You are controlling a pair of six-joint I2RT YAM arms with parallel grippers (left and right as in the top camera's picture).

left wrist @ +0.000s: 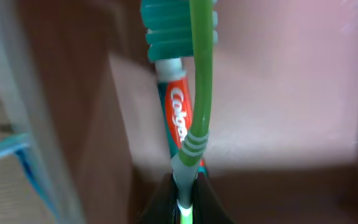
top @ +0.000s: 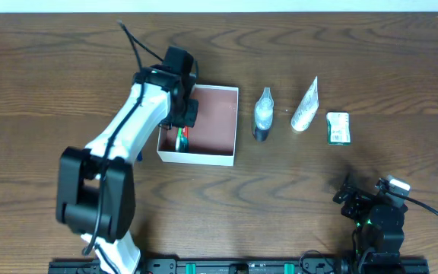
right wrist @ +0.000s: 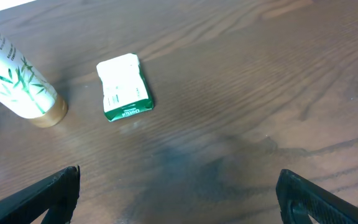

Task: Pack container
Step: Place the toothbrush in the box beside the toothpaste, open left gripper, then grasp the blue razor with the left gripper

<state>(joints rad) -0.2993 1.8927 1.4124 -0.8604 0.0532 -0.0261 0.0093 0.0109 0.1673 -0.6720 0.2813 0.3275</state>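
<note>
Toothbrush (left wrist: 201, 74) is hanging clamped in the left gripper's (left wrist: 185, 202) jaws, pointing into the left side of the container (top: 204, 158) (sitting left of centre on the desk (top: 318, 46)) over the toothpaste (left wrist: 178, 118), likely for release there. Right gripper (right wrist: 179, 199) is resting near, jaws apart, facing the packet (right wrist: 124, 86).

Count per kind, both views cross-checked.
Box (top: 196, 158): 1.
Toothbrush (left wrist: 201, 74), green: 1.
Toothpaste tube (left wrist: 178, 118), red label: 1.
Clear bottle (top: 262, 114): 1.
White tube (top: 306, 106), bamboo print: 1.
Green-white packet (top: 338, 127): 1.
Blue item: 1.
Small items total: 6.
Robot arms: 2, namely left arm (top: 128, 122) and right arm (top: 375, 221).
</note>
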